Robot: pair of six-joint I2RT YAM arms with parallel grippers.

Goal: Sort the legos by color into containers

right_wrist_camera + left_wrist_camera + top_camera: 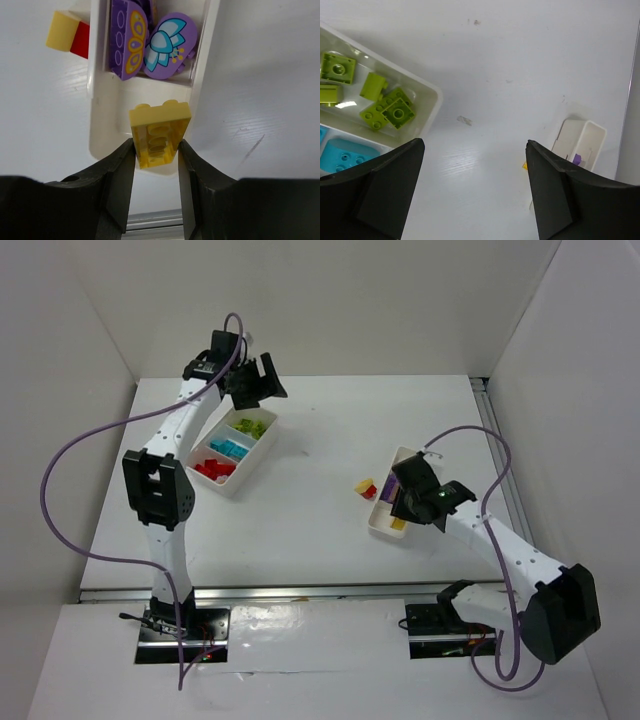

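The long white container (258,460) at the left holds lime legos (250,427), cyan-blue legos (229,449) and red legos (212,469), one colour per compartment. My left gripper (256,381) hovers over its far end, open and empty (475,170); lime legos (385,107) lie below it to the left. My right gripper (156,150) is shut on a yellow lego (159,132), held over the near end of the small container (97,125). Purple legos (145,42) lie in that container's middle compartment.
A yellow and red lego pair (366,487) lies on the table just left of the small container (378,520), and shows in the right wrist view as the yellow and red legos (67,35). A metal rail (500,470) runs along the table's right edge.
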